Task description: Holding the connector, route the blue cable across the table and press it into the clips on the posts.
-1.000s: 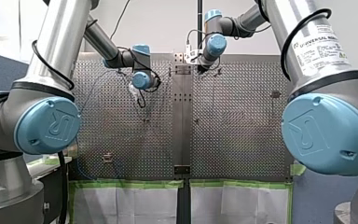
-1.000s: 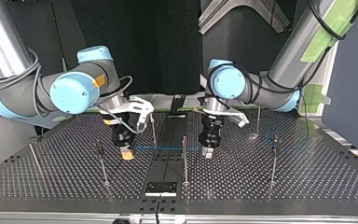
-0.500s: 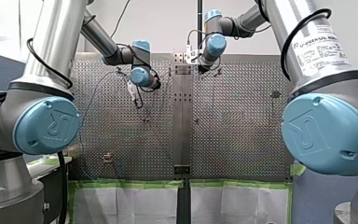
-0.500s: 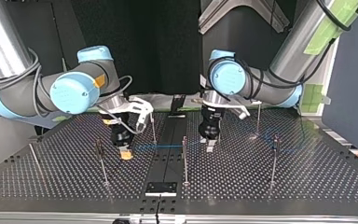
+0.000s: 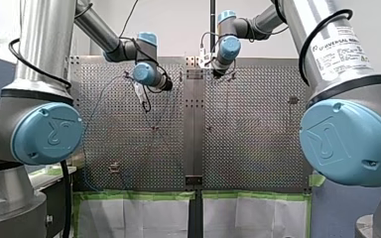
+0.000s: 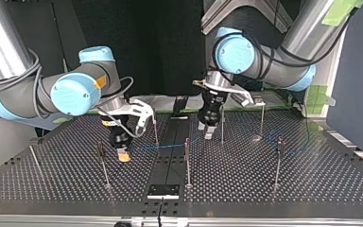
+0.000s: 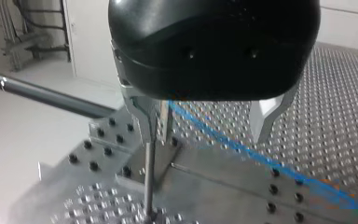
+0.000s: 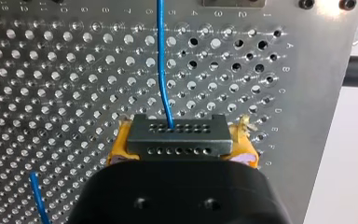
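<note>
Broadly, the perforated table [image 6: 288,189] fills the lower half of the top view. Left of centre there, my right gripper [image 6: 123,156] hangs low over it, its yellow pads [image 8: 118,150] pinching the grey connector [image 8: 177,135]. Right of centre and higher up, my left gripper [image 6: 205,131] has its metal fingers [image 7: 144,121] spread, one just beside one of the thin posts [image 6: 187,161]. The blue cable [image 6: 170,145] leaves the connector, crosses the middle strip and passes beneath those spread fingers.
</note>
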### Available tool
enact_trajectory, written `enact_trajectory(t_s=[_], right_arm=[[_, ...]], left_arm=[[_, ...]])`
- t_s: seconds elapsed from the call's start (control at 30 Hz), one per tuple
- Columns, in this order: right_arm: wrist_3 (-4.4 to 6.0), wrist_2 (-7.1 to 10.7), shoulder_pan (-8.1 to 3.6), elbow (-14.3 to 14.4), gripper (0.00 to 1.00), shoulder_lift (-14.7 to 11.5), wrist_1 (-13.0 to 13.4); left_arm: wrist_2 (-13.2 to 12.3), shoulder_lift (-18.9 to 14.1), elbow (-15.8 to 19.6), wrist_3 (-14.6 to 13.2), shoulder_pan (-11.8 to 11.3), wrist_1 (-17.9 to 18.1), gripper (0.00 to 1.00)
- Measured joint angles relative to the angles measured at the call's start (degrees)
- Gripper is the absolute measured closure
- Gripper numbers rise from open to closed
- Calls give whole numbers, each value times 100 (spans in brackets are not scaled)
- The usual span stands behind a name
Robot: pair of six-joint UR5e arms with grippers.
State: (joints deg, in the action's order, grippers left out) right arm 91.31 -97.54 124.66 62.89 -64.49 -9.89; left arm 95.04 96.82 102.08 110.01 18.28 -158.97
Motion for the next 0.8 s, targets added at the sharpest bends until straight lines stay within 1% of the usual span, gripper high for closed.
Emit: enact_trajectory(t_s=[0.17, 0.33, 0.47, 0.57, 0.8], right_arm=[[9, -33, 0, 17, 100, -3, -21], [12, -80, 0, 164, 100, -13, -29], [20, -116, -1, 310, 100, -15, -20], [30, -129, -12, 407, 100, -16, -15], [55, -137, -142, 589, 100, -16, -7]], left_arm=[[-1, -270, 242, -144, 119, 4, 0], [7, -456, 294, -333, 265, 19, 0], [68, -495, 244, -458, 392, 76, 0], [135, -500, 151, -493, 475, 95, 0], [278, -495, -110, -512, 642, 102, 0]])
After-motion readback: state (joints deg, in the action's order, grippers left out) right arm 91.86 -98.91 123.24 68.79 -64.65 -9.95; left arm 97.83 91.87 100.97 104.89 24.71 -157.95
